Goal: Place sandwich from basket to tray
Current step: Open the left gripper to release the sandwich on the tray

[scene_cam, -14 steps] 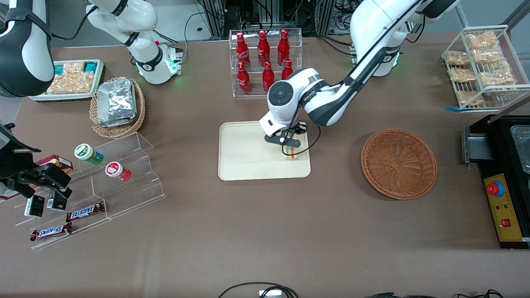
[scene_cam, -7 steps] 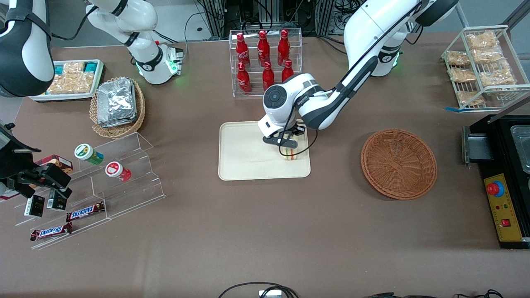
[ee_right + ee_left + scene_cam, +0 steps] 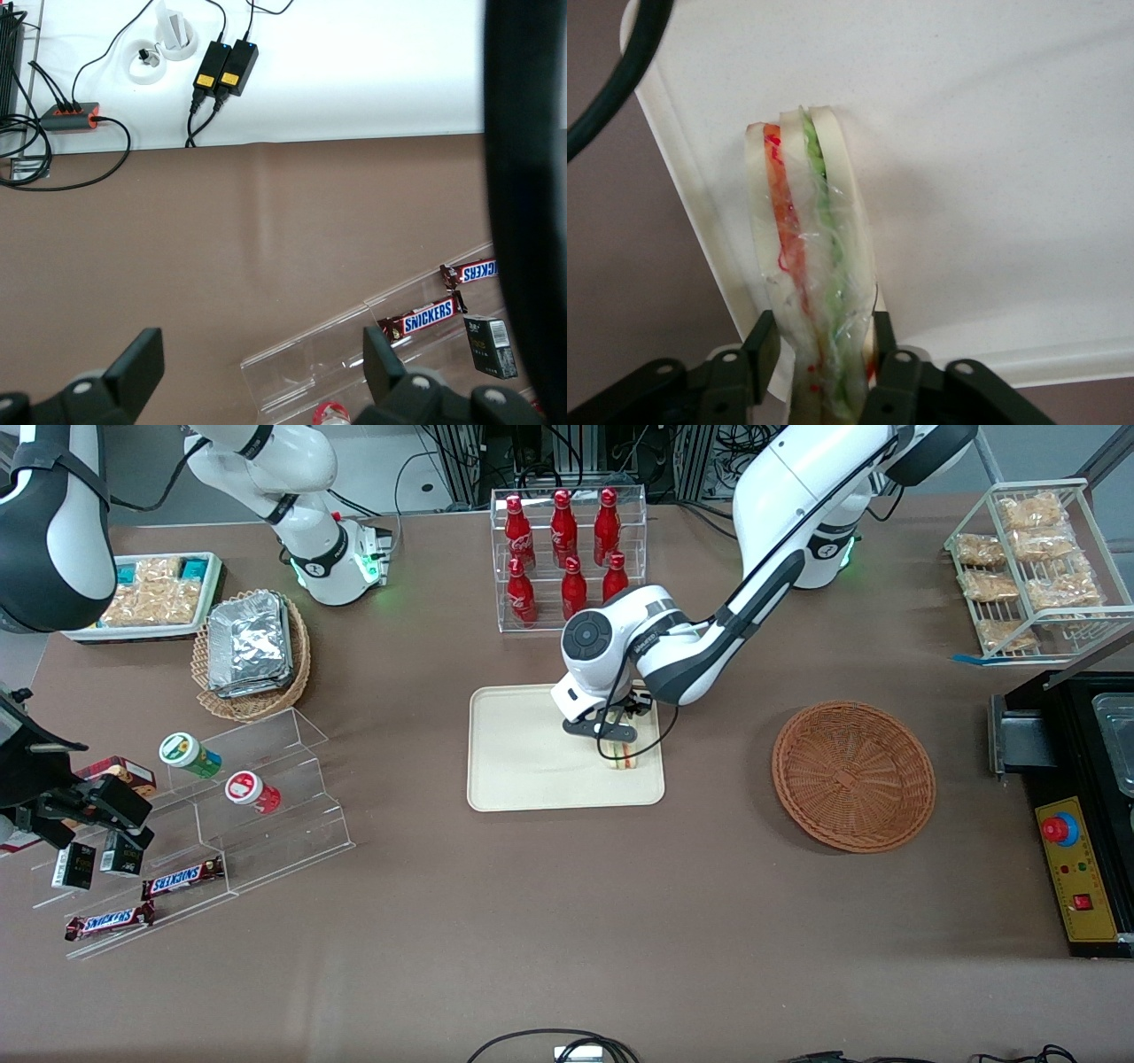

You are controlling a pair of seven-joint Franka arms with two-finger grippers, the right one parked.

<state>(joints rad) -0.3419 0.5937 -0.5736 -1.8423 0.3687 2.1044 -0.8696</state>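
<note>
So the left arm's black two-finger gripper [image 3: 617, 746] sits low over the flat cream-beige rectangular tray [image 3: 532, 762], at the tray's end nearest the round reddish-brown woven wicker basket [image 3: 853, 776]. From the front view you mostly get the white wrist and a peek of the small clear-wrapped triangular sandwich [image 3: 623, 756] poking out underneath, close to the tray's rim. You can't really judge the grip from there.

The left wrist view fills that in: the fingers [image 3: 764, 354] are clamped on either side of the sandwich [image 3: 806, 257], pressing the pale bread slices with the orange-red and green filling layers between them. The wedge stands on edge, its tip touching the tray surface [image 3: 992, 159], just inside the raised rim, with brown tabletop [image 3: 620, 266] right beside it.

The front view also shows the basket with nothing in it, sitting well apart from the tray toward the working arm's end. The clear rack of red bottles [image 3: 567, 558] stands farther from the camera than the tray.
</note>
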